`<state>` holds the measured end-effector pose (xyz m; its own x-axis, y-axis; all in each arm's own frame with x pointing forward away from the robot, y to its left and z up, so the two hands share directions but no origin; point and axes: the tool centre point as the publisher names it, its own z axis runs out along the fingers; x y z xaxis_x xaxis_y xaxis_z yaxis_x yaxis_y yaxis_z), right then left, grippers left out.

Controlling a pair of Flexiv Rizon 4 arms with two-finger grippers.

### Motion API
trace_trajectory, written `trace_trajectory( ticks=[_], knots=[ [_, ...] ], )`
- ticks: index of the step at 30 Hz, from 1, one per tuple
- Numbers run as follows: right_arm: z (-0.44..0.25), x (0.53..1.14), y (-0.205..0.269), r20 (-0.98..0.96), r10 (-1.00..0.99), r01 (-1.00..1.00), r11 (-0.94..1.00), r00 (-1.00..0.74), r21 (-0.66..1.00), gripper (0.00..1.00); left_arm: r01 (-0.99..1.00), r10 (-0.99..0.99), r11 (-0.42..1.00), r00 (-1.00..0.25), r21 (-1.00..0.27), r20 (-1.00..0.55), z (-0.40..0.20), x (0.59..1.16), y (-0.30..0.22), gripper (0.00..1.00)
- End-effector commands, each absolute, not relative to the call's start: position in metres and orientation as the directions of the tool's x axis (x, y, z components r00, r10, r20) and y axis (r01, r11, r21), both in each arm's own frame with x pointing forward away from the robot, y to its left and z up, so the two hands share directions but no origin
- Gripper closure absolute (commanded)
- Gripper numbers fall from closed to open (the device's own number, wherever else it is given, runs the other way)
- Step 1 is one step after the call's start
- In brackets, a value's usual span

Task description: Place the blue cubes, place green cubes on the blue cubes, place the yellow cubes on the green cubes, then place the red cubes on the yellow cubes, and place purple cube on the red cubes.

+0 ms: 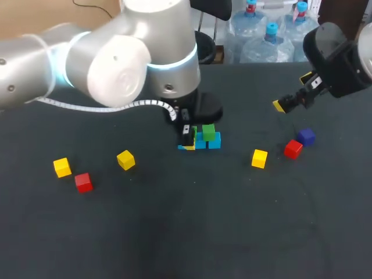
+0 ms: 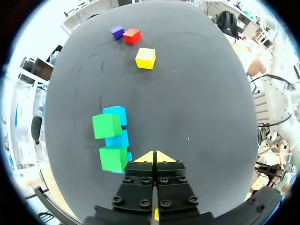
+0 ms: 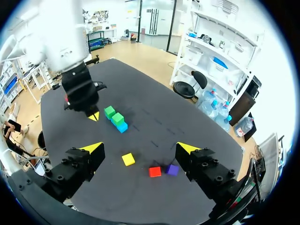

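Since two small solid green cubes already sit on the row of light-blue cubes near the middle of the dark matte table, the green layer appears complete. The step in hand is therefore judged to be the yellow one.

The left gripper stands just beside this stack, its yellow tips pressed together with nothing between them. The right gripper hangs above the table's far right part, fingers spread wide and empty.

A small right-hand yellow cube lies to the stack's right. A small red cube and a small purple cube lie close together just beyond it. To the stack's left lie a nearer yellow cube and an outer yellow cube, with a second red cube just beside the latter.

The next move probably calls for the left gripper to rise clear without brushing the green cubes, then open over a yellow cube. Alternatively, the right gripper may descend on the right-hand yellow cube.

Every cube lies well inside the table's edges. Bare cloth surrounds each yellow cube, which leaves room for the fingers.
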<state>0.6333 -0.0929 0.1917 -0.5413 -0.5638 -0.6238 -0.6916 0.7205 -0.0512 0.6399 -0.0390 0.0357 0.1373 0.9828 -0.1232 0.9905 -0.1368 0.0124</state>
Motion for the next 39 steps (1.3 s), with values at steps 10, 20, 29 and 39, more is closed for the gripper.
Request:
trace_trajectory(
  ticks=[10, 20, 29, 39],
  knots=[
    [0.191, 0.631, -0.093, -0.628, -0.561, -0.686, 0.725, -0.54, -0.058, 0.0, 0.992, 0.985, -0.121, 0.117, -0.02, -0.127, 0.024, 0.655, -0.041, 1.0],
    [0.191, 0.631, -0.093, -0.628, -0.561, -0.686, 0.725, -0.54, -0.058, 0.0, 0.993, 0.985, -0.115, 0.112, -0.012, -0.132, 0.019, 0.663, -0.043, 1.0],
    [0.191, 0.631, -0.093, -0.628, -0.561, -0.686, 0.725, -0.54, -0.058, 0.0, 0.994, 0.985, -0.105, 0.101, -0.016, -0.14, 0.016, 0.667, -0.043, 1.0],
    [0.191, 0.631, -0.093, -0.628, -0.561, -0.686, 0.725, -0.54, -0.058, 0.0, 0.996, 0.985, -0.093, 0.09, -0.011, -0.148, 0.015, 0.669, -0.043, 1.0]
  ],
)
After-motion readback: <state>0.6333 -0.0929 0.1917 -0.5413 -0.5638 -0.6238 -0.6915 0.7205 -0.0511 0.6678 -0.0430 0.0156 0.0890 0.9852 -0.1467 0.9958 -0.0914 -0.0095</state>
